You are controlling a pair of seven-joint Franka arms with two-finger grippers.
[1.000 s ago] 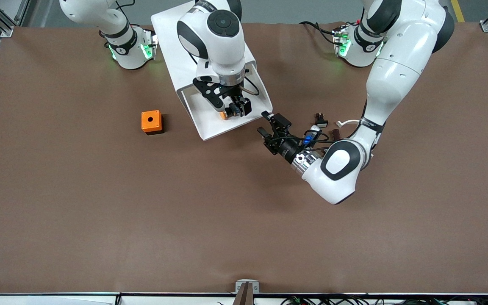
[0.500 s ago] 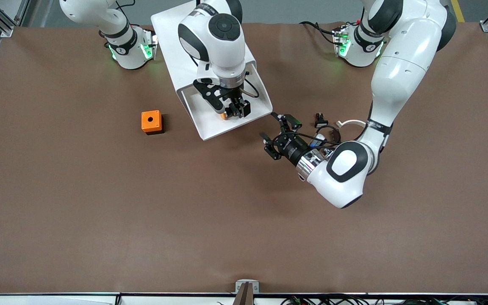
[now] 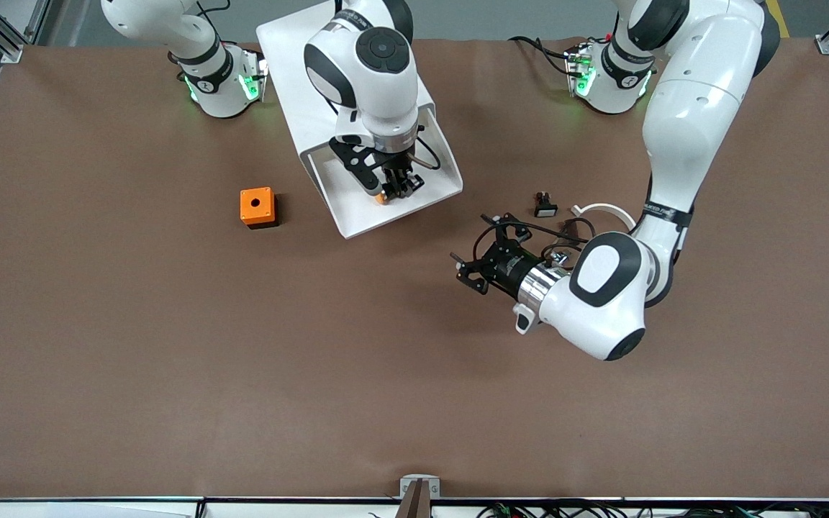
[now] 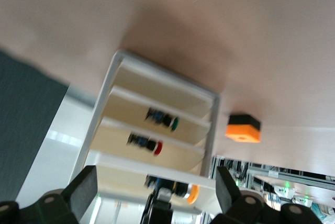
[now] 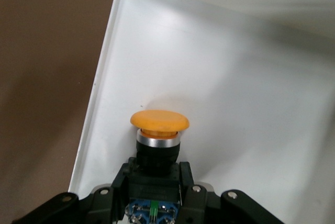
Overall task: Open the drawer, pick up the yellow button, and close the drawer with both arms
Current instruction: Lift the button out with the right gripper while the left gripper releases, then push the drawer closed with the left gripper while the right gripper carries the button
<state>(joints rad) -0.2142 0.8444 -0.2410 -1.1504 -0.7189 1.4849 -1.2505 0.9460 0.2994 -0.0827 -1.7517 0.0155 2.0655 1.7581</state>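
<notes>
The top drawer (image 3: pixel 357 210) stands pulled out of the white cabinet (image 3: pixel 299 65). My right gripper (image 3: pixel 394 188) is down in its tray and shut on the button (image 3: pixel 381 196). In the right wrist view the orange cap (image 5: pixel 159 121) sticks out past the fingers (image 5: pixel 118 182), which clamp the black-and-blue body above the white tray floor (image 5: pixel 235 103). My left gripper (image 3: pixel 472 252) is open and empty over the bare table, off the drawer's corner. The left wrist view shows the drawer front (image 4: pixel 131 166) and the held button (image 4: pixel 191 192) between my open left gripper (image 4: pixel 154 198).
An orange cube with a hole (image 3: pixel 257 207) sits on the table toward the right arm's end. A small black piece with a white face (image 3: pixel 545 208) and a white curved piece (image 3: pixel 601 210) lie by the left arm. Lower drawers hold green-capped (image 4: pixel 162 120) and red-capped (image 4: pixel 145 144) buttons.
My left gripper has drawn away from the drawer's corner toward the front camera. My right gripper's fingers have closed in on the button in the tray.
</notes>
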